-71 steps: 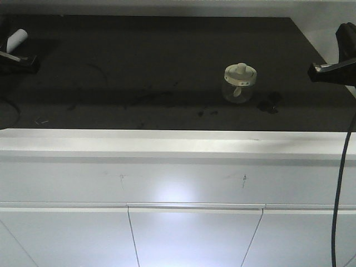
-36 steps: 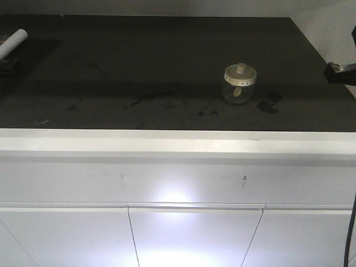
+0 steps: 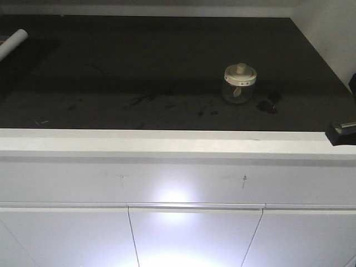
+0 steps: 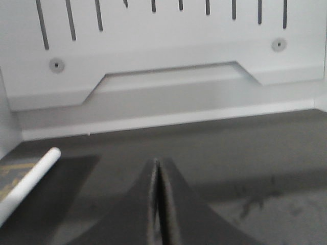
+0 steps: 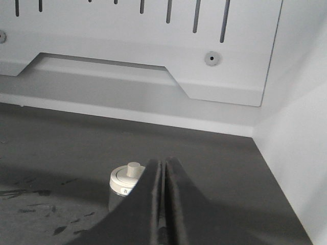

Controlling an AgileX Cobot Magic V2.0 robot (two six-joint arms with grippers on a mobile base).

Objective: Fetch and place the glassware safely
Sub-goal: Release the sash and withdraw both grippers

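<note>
**A:** What's nearest?

**B:** The left fingers [image 4: 153, 178] are pressed together on nothing. The right fingers [image 5: 157, 178] are closed the same way, at the front right edge of the table [image 3: 139, 55].

**A:** And the jar?

**B:** The jar [image 3: 240, 83] stands upright on the dark table, lid on, right of centre, well apart from both. Farther back, a white tube [image 3: 12, 43] lies at the left edge.
</note>
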